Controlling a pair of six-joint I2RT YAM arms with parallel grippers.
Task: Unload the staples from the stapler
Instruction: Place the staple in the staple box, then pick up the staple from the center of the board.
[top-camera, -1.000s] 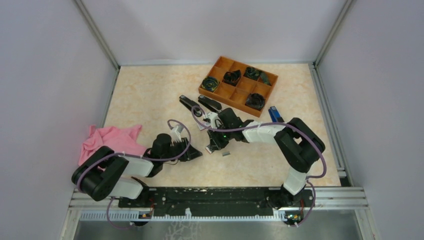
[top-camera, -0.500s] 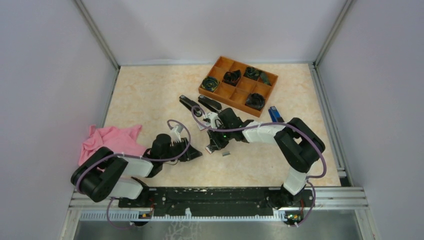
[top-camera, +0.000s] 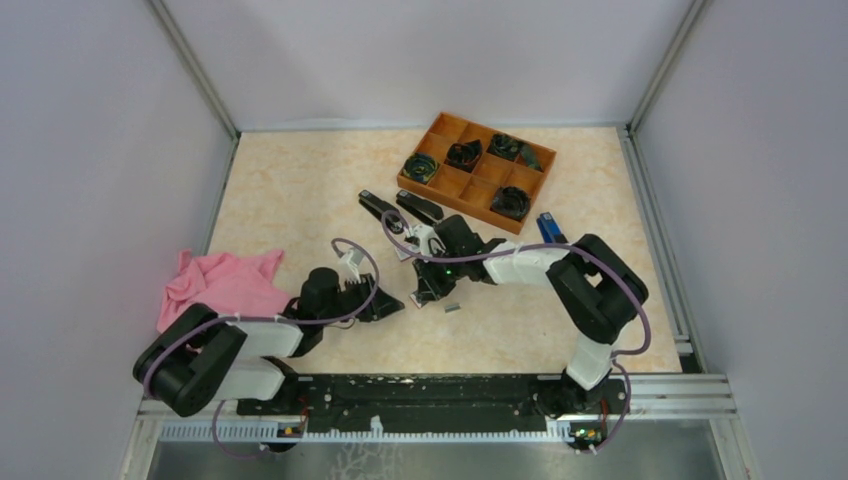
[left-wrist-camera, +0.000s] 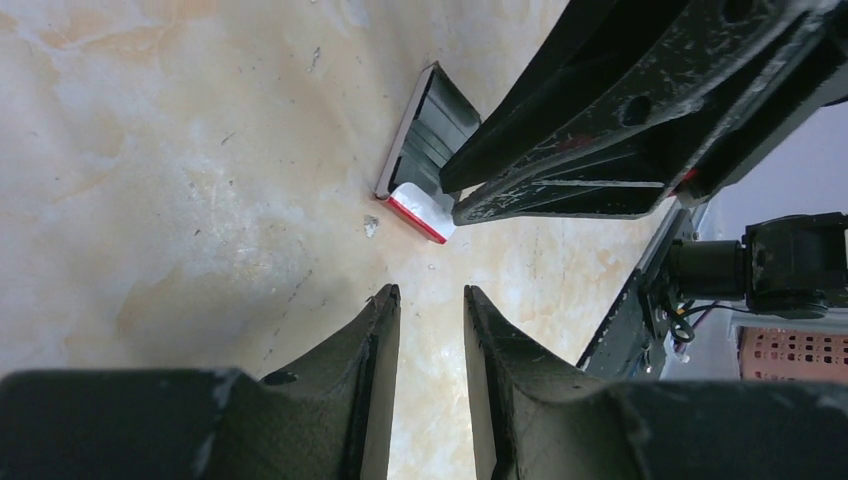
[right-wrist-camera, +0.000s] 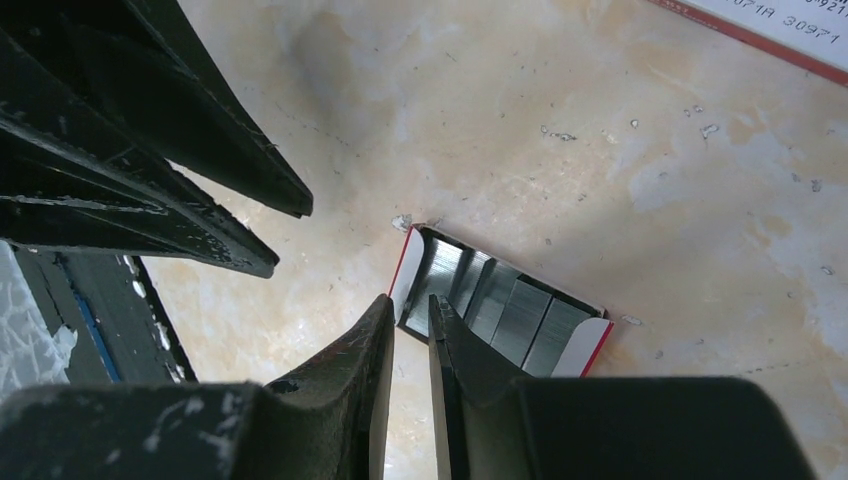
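Note:
Silvery ridged blocks of staples (right-wrist-camera: 505, 305) lie in a small open white-and-red box (right-wrist-camera: 596, 340), seen on the table in the top view as well (top-camera: 452, 307). My right gripper (right-wrist-camera: 411, 303) hangs just over the box's left end with its jaws a narrow slit apart and nothing between them. My left gripper (left-wrist-camera: 431, 293) is low over bare table a little left of the box (left-wrist-camera: 420, 205), also slightly open and holding nothing. Two black staplers (top-camera: 378, 208) (top-camera: 421, 207) lie side by side behind the right gripper (top-camera: 430, 292).
An orange compartment tray (top-camera: 476, 172) with black coiled items stands at the back right. A blue stapler (top-camera: 548, 228) lies near the right arm. A pink cloth (top-camera: 222, 283) is bunched at the left. A white printed card with a red edge (right-wrist-camera: 770, 35) lies beyond the box.
The left arm's elbow has drifted slightly left and down. Both grippers and the box stay where they were.

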